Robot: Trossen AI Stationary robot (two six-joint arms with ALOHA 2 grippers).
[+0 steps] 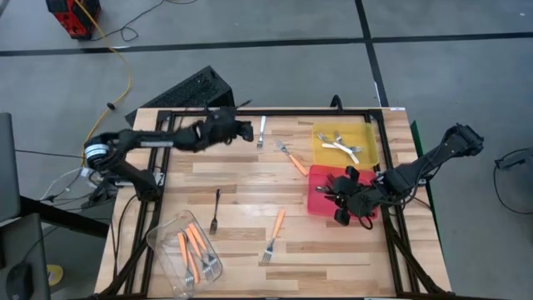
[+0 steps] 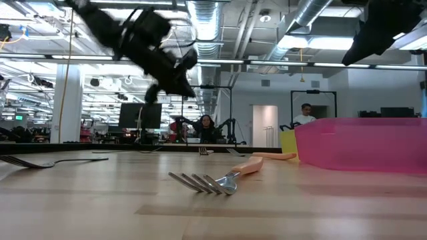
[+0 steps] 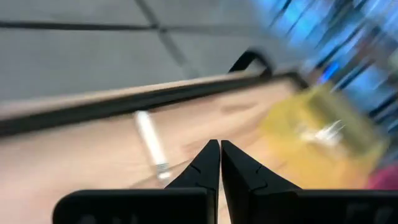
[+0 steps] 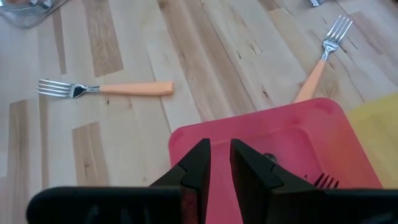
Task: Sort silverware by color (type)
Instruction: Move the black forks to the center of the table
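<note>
A: From above, where are the arms?

B: The left gripper [image 1: 246,130] hangs over the far part of the table [image 1: 241,179], its fingers pressed together and empty, just beside a white-handled fork [image 1: 261,132] lying near the far edge. The right gripper [image 1: 340,198] is over the red tray [image 1: 320,177], which touches the yellow tray [image 1: 366,133].

A: And the forks?

B: White ones [image 1: 341,147] lie in the yellow tray. An orange-handled fork [image 1: 292,157] lies near the red tray's far corner, another orange fork [image 1: 273,235] towards the near edge, and a black fork [image 1: 216,210] is near the middle. A clear tub [image 1: 164,229] at the near left corner holds several orange forks [image 1: 193,250].

A: What about the level view?

B: An orange fork [image 2: 219,178] lies in front, tines towards the camera. The pink-red tray wall [image 2: 360,143] stands at the right, and the left arm [image 2: 143,43] hangs above the table.

A: Left wrist?

B: Blurred, but the finger [image 3: 204,169] tips meet with nothing between them; the white fork [image 3: 152,143] lies just beyond, the yellow tray [image 3: 323,124] farther off.

A: Right wrist?

B: The fingers [image 4: 198,163] stand slightly apart above the red tray [image 4: 273,130]. I cannot tell whether they hold anything. Dark tines [image 4: 323,181] show in the tray. Two orange forks [image 4: 106,89] [image 4: 323,53] lie on the wood beyond.
</note>
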